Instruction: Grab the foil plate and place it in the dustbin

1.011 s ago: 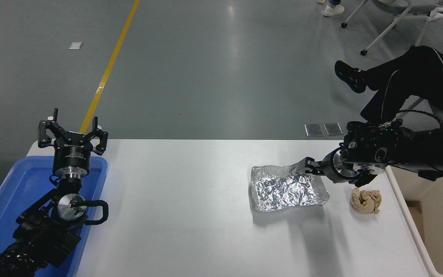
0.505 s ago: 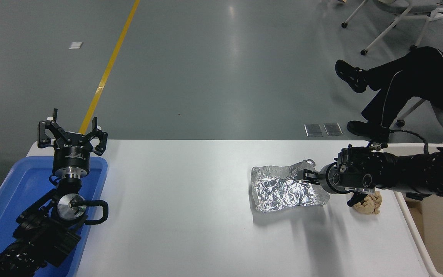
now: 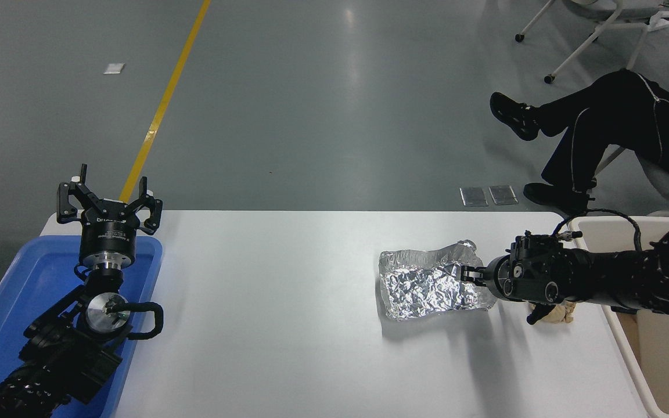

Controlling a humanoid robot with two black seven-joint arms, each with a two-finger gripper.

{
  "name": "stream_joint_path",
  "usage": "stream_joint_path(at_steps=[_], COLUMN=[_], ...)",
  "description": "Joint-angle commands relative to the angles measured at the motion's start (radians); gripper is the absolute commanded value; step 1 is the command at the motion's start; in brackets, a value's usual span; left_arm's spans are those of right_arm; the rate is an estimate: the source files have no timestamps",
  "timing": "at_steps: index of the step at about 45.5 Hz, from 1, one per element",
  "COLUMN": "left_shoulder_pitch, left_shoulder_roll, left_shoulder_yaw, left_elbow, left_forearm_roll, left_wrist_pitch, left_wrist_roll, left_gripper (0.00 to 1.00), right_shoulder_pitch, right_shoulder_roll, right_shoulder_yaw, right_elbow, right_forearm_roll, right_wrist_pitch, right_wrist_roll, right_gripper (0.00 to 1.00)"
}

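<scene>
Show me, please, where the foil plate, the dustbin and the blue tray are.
foil plate [image 3: 427,285], head view, on its crinkled floor.
dustbin [image 3: 612,225], head view, on its far rim at the table's right.
blue tray [image 3: 32,273], head view, on its bare floor.

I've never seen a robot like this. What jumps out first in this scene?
Probably the shiny, crinkled foil plate right of the white table's middle, with the right gripper reaching in from the right to its near-right edge. At the lower left the left gripper stands parked over a blue tray, fingers spread. A beige dustbin sits at the table's right edge.
</scene>
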Motion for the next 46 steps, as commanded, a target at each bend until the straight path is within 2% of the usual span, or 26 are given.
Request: stream_joint_path(at_steps=[1, 8, 14, 36, 46], left_shoulder_pitch=[0.000, 0.000, 0.000, -0.001, 0.000], left_shoulder_roll=[0.000, 0.000, 0.000, 0.000, 0.000], left_shoulder_yaw=[0.000, 0.000, 0.000, 0.000, 0.000], left_elbow=[0.000, 0.000, 0.000, 0.000, 0.000], left_forearm_roll=[0.000, 0.000, 0.000, 0.000, 0.000], left_wrist_pitch=[0.000, 0.000, 0.000, 0.000, 0.000], left_wrist_roll=[0.000, 0.000, 0.000, 0.000, 0.000], left_gripper=[0.99, 0.99, 0.99, 0.99, 0.99], right_shoulder_pitch=[-0.021, -0.032, -0.030, 0.025, 0.178], right_shoulder_roll=[0.011, 0.013, 0.011, 0.001, -0.113], right_shoulder_yaw=[0.002, 0.008, 0.008, 0.017, 0.014], right_elbow=[-0.010, -0.010, -0.011, 0.016, 0.199], right_forearm_roll=[-0.012, -0.010, -0.010, -0.005, 0.002], right_wrist_pitch=[-0.003, -0.003, -0.003, 0.008, 0.015], right_wrist_roll=[0.000, 0.000, 0.000, 0.000, 0.000], right_gripper=[0.62, 0.39, 0.00, 0.00, 0.00])
